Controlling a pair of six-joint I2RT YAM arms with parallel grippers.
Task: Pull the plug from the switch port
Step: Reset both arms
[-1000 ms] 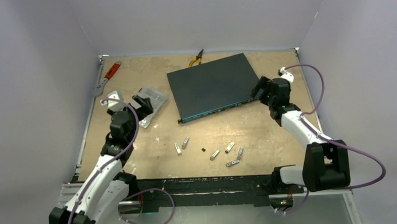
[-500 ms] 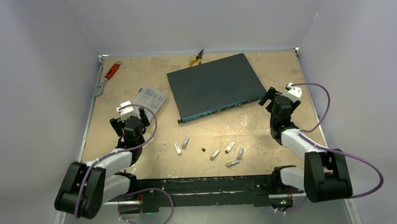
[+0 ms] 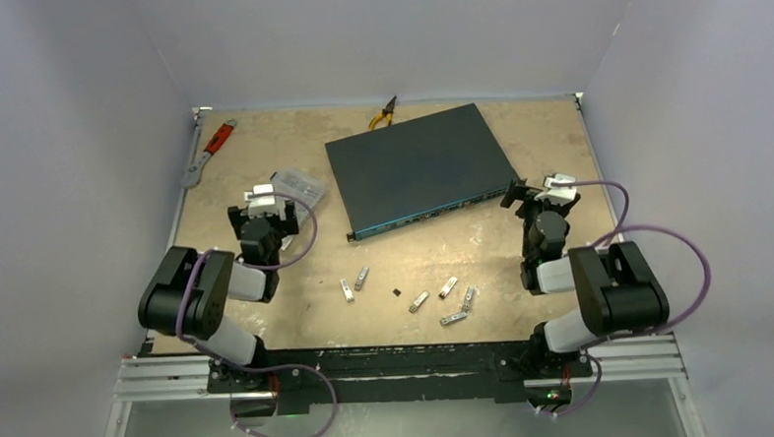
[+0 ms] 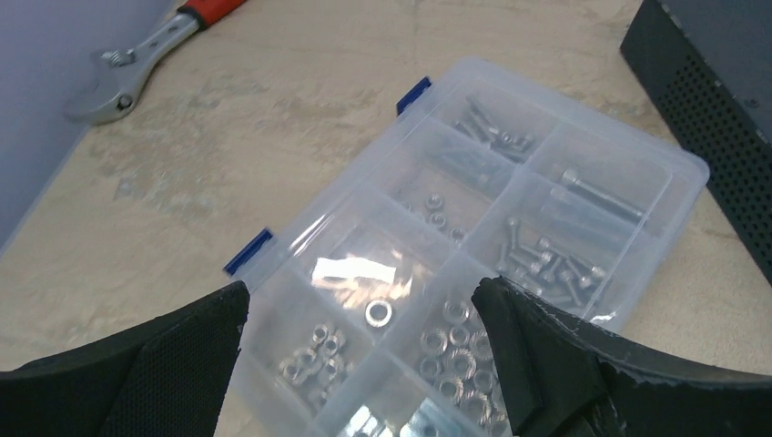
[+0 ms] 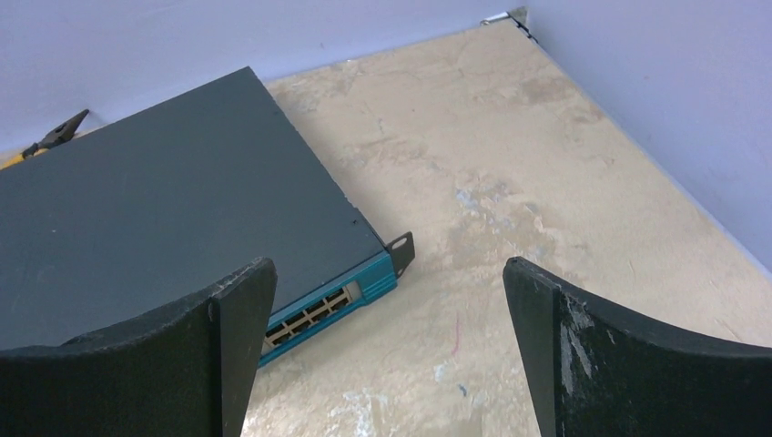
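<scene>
The switch point(image 3: 415, 168) is a flat dark-teal box lying at the back middle of the table, with its blue-edged port face point(image 3: 432, 213) towards me. My right gripper point(image 3: 539, 187) is open and empty, just right of the switch's near right corner. In the right wrist view the gripper point(image 5: 387, 273) frames that corner point(image 5: 364, 282); the ports showing there hold no plug. My left gripper point(image 3: 264, 209) is open and empty, left of the switch. In the left wrist view the gripper point(image 4: 360, 300) hangs over a clear compartment box point(image 4: 473, 237).
Several small silver plugs point(image 3: 421, 298) lie loose on the table in front of the switch. The clear compartment box point(image 3: 298, 191) holds nuts and bolts. A red-handled wrench point(image 3: 208, 152) lies far left and pliers point(image 3: 383, 112) lie behind the switch. Walls close in both sides.
Both arms still reach out over the table. My right gripper is still by the switch's right corner, and my left gripper has come down lower at the near side of the clear box.
</scene>
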